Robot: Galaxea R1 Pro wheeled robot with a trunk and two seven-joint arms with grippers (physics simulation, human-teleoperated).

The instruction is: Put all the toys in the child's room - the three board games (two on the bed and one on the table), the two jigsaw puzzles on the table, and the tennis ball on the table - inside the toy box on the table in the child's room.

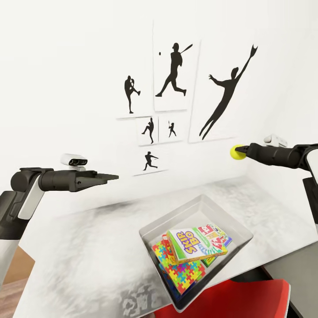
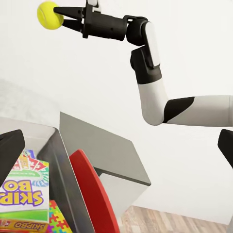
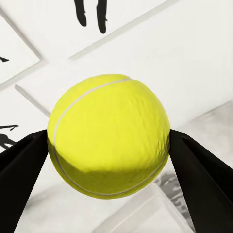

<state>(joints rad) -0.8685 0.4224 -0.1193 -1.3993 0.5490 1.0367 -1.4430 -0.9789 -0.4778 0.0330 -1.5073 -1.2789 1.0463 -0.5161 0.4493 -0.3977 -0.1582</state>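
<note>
Head camera looks forward and down over the surface [image 1: 88,247] toward the picture wall [image 1: 172,88]; left wrist camera faces across the toy box [image 2: 58,145] to the right pincer [image 2: 62,13]; right wrist camera sits tight behind the tennis ball [image 3: 109,136], common to all views.

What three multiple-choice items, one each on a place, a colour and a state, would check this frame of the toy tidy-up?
1. Where is the tennis ball?
A. in the toy box
B. held in the air by the right gripper
C. on the table

2. What colour is the chair part below the table's edge?
A. red
B. blue
C. black

3. How is the left gripper?
A. shut on a puzzle
B. shut on a game box
C. holding nothing

Answers: 1 B, the right gripper clamps the ball above the table, off to the side of the toy box. 2 A, the chair is red. 3 C, its fingers hold nothing.
</note>
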